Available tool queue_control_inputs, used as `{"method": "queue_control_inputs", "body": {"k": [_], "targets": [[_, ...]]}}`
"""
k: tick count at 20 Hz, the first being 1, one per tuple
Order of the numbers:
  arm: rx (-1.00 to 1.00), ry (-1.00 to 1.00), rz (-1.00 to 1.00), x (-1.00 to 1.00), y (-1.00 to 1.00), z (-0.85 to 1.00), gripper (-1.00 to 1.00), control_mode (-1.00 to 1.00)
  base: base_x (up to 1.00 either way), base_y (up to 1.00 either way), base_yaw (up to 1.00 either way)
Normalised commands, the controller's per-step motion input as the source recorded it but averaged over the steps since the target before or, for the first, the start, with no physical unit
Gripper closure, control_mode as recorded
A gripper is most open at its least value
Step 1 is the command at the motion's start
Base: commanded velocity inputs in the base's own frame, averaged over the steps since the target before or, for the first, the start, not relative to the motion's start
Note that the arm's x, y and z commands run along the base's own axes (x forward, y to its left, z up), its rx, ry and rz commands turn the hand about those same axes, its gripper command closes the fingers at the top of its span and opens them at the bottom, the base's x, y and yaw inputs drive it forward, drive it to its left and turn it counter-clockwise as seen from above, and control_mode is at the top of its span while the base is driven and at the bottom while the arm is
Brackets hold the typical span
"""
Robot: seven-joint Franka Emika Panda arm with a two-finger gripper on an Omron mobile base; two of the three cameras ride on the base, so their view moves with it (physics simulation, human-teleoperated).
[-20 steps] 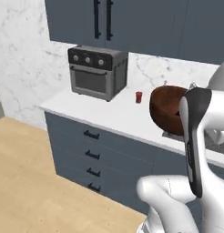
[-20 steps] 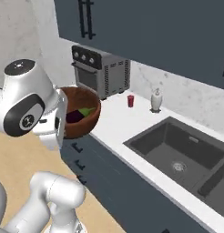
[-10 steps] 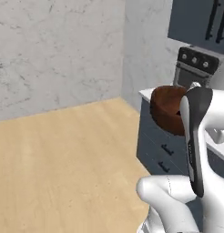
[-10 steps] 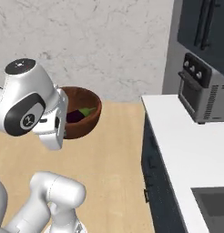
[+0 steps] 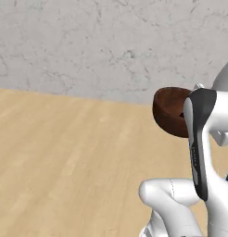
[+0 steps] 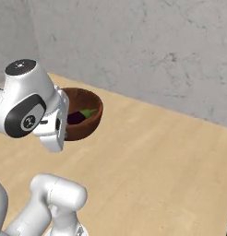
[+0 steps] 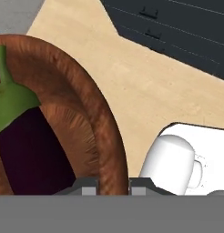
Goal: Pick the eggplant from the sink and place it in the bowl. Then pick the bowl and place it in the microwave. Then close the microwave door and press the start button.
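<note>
The reddish-brown bowl hangs in the air in front of my arm, well above the floor. The right base view shows the bowl beside my white hand, with the dark purple eggplant lying inside it, green cap pointing right. Up close in the hand view, the eggplant rests against the inner wall of the bowl. My gripper is shut on the bowl's rim, one fingertip inside and one outside. The sink and the microwave are out of view.
A grey marbled wall stands across the back, with light wooden floor in front of it in both base views. Below the hand, dark cabinet drawers border the wooden floor.
The whole picture has swung: the base has turned away, so the counter, toaster oven and sink have left both base views. The bowl with the eggplant stays held in the same pose.
</note>
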Motion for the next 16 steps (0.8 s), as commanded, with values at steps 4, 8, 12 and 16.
{"method": "queue_control_inputs", "body": {"k": [4, 8, 12, 16], "targets": [[0.0, 0.0, 0.0, 0.0, 0.0, 0.0, 1.0, 1.0, 0.0, 0.0, 1.0], [0.0, 0.0, 0.0, 0.0, 0.0, 0.0, 1.0, 1.0, 0.0, 0.0, 1.0], [0.0, 0.0, 0.0, 0.0, 0.0, 0.0, 1.0, 1.0, 0.0, 0.0, 0.98], [0.0, 0.0, 0.0, 0.0, 0.0, 0.0, 1.0, 1.0, 0.0, 0.0, 1.0]]}}
